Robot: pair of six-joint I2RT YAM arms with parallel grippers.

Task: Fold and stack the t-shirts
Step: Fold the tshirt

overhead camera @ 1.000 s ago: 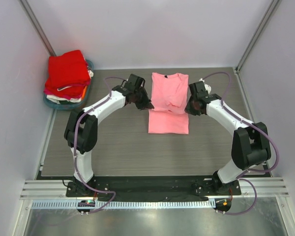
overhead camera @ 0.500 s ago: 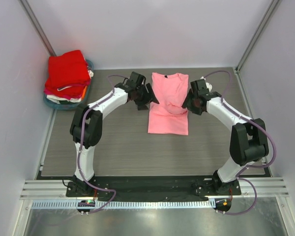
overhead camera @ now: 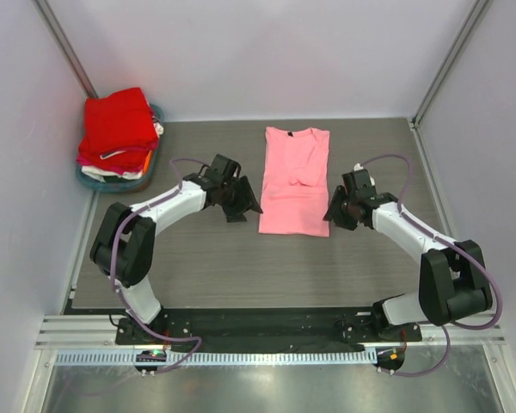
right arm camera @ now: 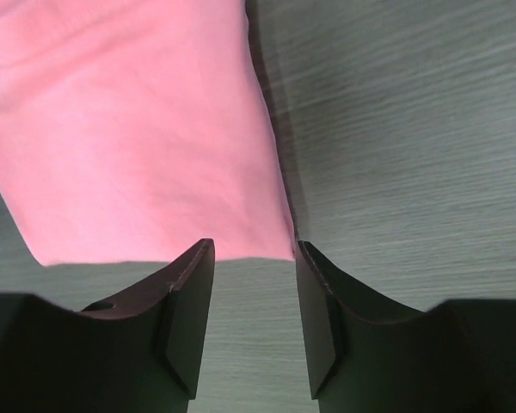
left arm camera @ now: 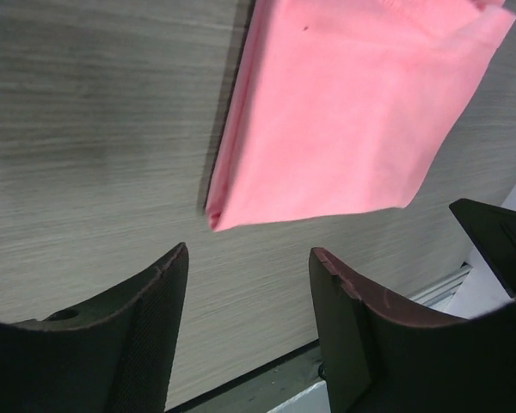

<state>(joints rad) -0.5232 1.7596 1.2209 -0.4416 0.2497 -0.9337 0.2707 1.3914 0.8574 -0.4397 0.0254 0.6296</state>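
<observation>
Top external view gave me the layout: the light pink t-shirt (overhead camera: 294,185) lay flat mid-table, folded into a long narrow panel, neck at the far end, with a small rumple right of centre. The bare table (overhead camera: 206,258) ran free on both sides of it and toward the near edge. My left gripper (overhead camera: 246,203) sat just beside its near left corner and my right gripper (overhead camera: 333,213) by the near right corner, both with jaws parted around nothing. The other t-shirts (overhead camera: 116,129), red on top, were stacked on the teal tray (overhead camera: 86,181), far left.
</observation>
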